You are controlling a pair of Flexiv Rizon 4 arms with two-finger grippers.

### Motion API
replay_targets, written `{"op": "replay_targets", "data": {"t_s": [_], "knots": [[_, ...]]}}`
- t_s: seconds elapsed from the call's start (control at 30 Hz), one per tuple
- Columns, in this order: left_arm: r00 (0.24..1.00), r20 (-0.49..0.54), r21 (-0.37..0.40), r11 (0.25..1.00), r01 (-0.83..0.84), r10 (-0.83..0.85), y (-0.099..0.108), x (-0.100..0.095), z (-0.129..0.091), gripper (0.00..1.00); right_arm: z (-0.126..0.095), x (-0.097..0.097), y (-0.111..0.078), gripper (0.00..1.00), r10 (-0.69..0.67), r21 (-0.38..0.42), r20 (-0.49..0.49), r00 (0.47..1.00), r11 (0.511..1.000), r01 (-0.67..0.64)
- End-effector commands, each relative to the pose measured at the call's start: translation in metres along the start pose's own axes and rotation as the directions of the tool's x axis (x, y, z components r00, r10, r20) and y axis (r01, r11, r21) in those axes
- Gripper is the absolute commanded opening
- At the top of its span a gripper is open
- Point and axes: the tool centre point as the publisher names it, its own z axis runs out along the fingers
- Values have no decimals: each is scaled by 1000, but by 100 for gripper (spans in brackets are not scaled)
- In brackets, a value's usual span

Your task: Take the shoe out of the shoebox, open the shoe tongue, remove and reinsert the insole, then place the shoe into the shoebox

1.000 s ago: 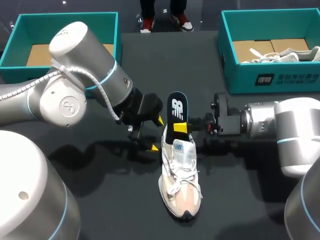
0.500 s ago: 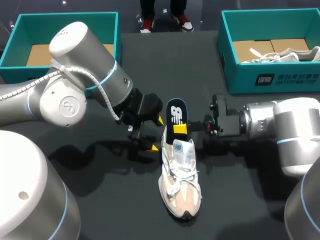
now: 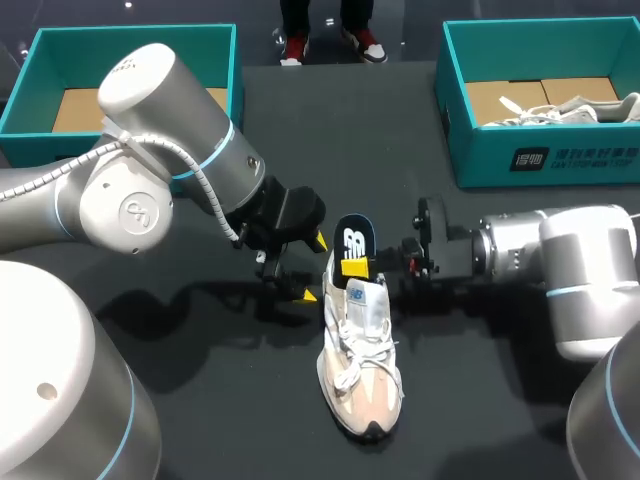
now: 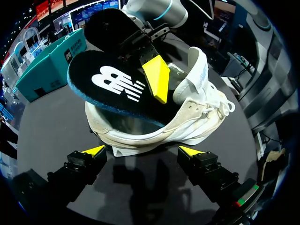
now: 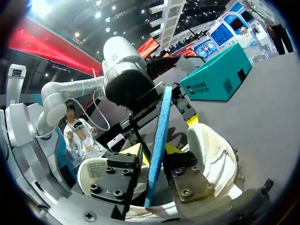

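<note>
Black insole [image 3: 352, 238] stands in the heel of the white sneaker [image 3: 362, 370], pinched by the right gripper [image 3: 356, 266]; left gripper [image 3: 313, 268] spread wide just left.

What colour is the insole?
Insole: black top, white logo, blue edge; best in left wrist view.

The heel of the shoe [image 3: 360, 350] is crowded. The left gripper [image 3: 313, 268] stands open just beside it on one side. The right gripper [image 3: 357, 266] is on the other side and pinches the insole [image 3: 352, 238], which sticks up and blocks the shoe's mouth. A gripper could pass over the table [image 3: 200, 400] by the toe. The right box [image 3: 545, 150] holds another shoe [image 3: 560, 110].
</note>
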Motion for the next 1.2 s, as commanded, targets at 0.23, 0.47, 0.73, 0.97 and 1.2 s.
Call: {"op": "replay_targets", "data": {"t_s": [0.23, 0.47, 0.73, 0.97, 1.2], "knots": [[1000, 0, -1, 1000, -1, 1, 0, 0, 1, 100, -8, -3, 27, 0, -27, 49, 18, 999, 998, 26], [1000, 0, -1, 1000, -1, 1, 0, 0, 1, 100, -3, -9, 0, 0, 54, 40, 6, 999, 998, -54], [1000, 0, -1, 1000, -1, 1, 0, 0, 1, 100, -1, -2, -11, 7, 94, 41, 22, 995, 995, -94], [1000, 0, -1, 1000, -1, 1, 0, 0, 1, 100, -2, 2, 16, 39, 6, 72, 34, 999, 997, -9], [1000, 0, -1, 1000, -1, 1, 0, 0, 1, 100, -7, -3, 28, 13, -17, 94, 54, 998, 995, 12]]}}
